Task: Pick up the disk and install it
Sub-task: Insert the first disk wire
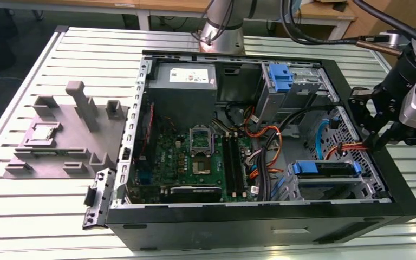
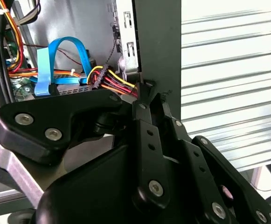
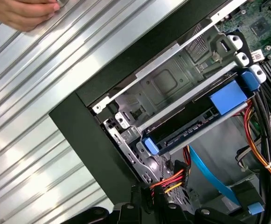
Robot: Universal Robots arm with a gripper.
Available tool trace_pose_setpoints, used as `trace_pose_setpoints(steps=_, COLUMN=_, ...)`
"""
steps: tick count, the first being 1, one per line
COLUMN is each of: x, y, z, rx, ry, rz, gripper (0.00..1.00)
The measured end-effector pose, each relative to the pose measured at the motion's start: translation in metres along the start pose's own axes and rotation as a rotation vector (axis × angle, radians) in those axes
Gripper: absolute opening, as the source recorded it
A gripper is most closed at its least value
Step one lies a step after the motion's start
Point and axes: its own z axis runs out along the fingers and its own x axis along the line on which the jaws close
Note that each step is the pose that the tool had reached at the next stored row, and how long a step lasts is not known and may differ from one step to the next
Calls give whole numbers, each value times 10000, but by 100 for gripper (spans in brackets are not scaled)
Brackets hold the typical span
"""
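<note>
1. The disk (image 1: pixel 324 169) sits in the drive bay at the front corner of the open computer case (image 1: pixel 251 219), on the exterior view's right; its blue carrier (image 3: pixel 228 98) lies level in the metal cage in the first wrist view. By the look of it the disk is already in its slot, so the installing seems largely done, though I cannot tell whether it is fully latched or cabled.
2. The gripper (image 1: pixel 378 142) hangs at the case's side wall just beside that bay. Its fingers (image 2: pixel 149 100) are drawn together, nearly touching, right at a bundle of red, yellow and black wires (image 2: pixel 114 84); I cannot tell whether they pinch a wire or are merely closed beside it. It holds no disk.
3. A second blue carrier (image 1: pixel 280 76) stands in the far bay, near the grey power supply (image 1: pixel 184 81).
4. The case lies on a ribbed metal table (image 1: pixel 27 216), with a grey plastic fixture (image 1: pixel 63 135) close beside it on the exterior view's left.
5. A hand (image 3: pixel 25 11) rests on the table in the first wrist view; wooden desks (image 1: pixel 157 6) stand behind.
</note>
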Motion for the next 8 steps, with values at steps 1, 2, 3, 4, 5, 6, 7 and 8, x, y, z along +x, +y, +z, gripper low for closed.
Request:
trace_pose_setpoints(steps=1, x=-1, y=2, z=0, rx=17, ry=17, rz=-16, gripper=25)
trace_pose_setpoints(steps=2, x=-1, y=1, z=0, rx=23, ry=19, rz=-33, gripper=25)
trace_pose_setpoints(steps=3, x=-4, y=3, z=0, rx=30, ry=19, rz=-58, gripper=25)
trace_pose_setpoints(steps=4, x=-8, y=6, z=-2, rx=34, ry=19, rz=-92, gripper=25)
trace_pose_setpoints(steps=5, x=-14, y=10, z=-3, rx=40, ry=18, rz=-124, gripper=25)
trace_pose_setpoints(steps=6, x=-20, y=14, z=-4, rx=44, ry=18, rz=-149, gripper=25)
trace_pose_setpoints(steps=7, x=-25, y=19, z=-5, rx=48, ry=17, rz=-173, gripper=25)
trace_pose_setpoints(steps=8, x=-27, y=20, z=-6, rx=54, ry=19, rz=-189, gripper=25)
